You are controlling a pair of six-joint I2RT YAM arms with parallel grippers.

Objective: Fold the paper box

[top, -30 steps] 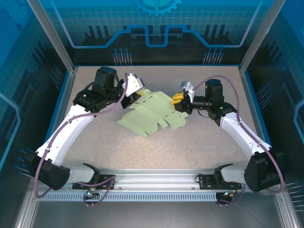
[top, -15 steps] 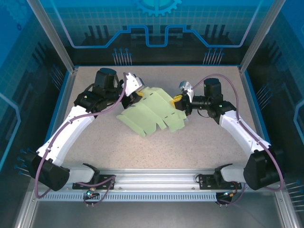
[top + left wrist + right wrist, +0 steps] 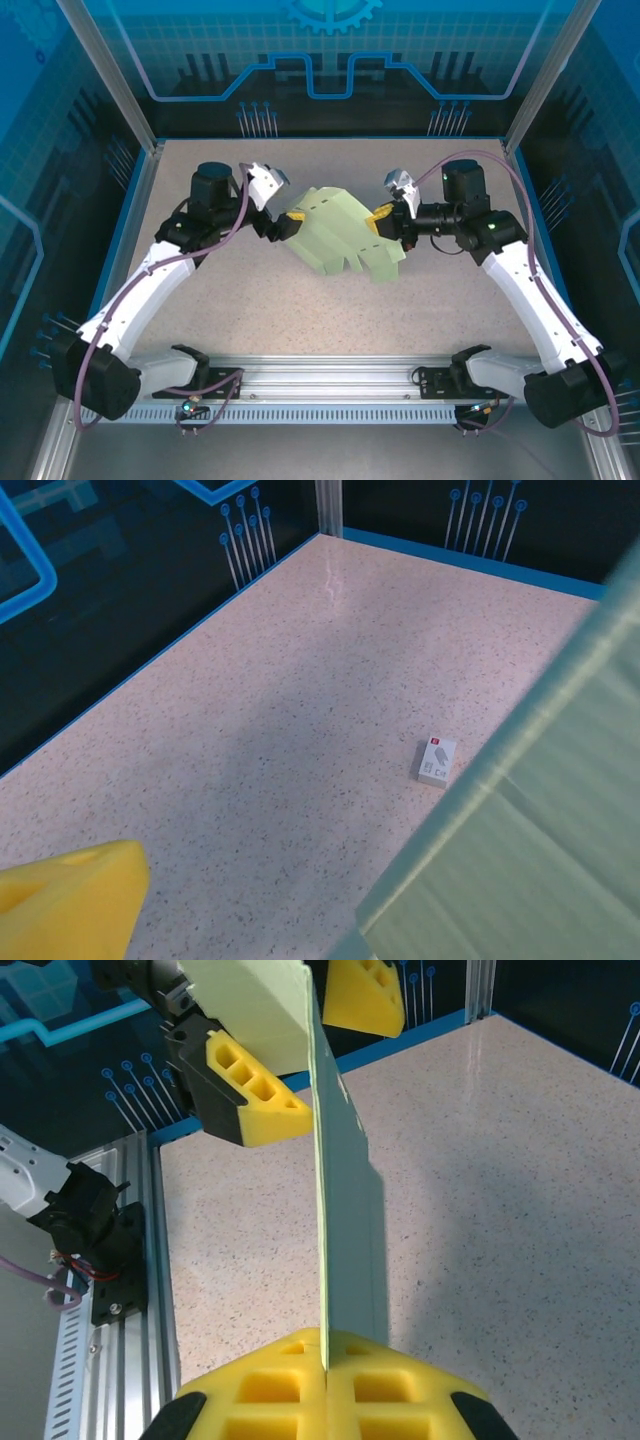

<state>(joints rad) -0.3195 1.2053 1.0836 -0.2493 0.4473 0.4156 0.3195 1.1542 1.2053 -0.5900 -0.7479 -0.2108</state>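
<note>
Count: one paper box (image 3: 340, 235), long axis running jaw to jaw. Right gripper (image 3: 325, 1370) is clamped on its near edge. Left gripper (image 3: 290, 222) jaws are spread astride the far end. One small white printed box.

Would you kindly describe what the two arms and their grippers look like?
The left arm and right arm each have slim white link covers between chunky black joint housings, with a mauve cable looping alongside. The left gripper and right gripper have black bodies and blocky yellow pads moulded with square pockets.
</note>
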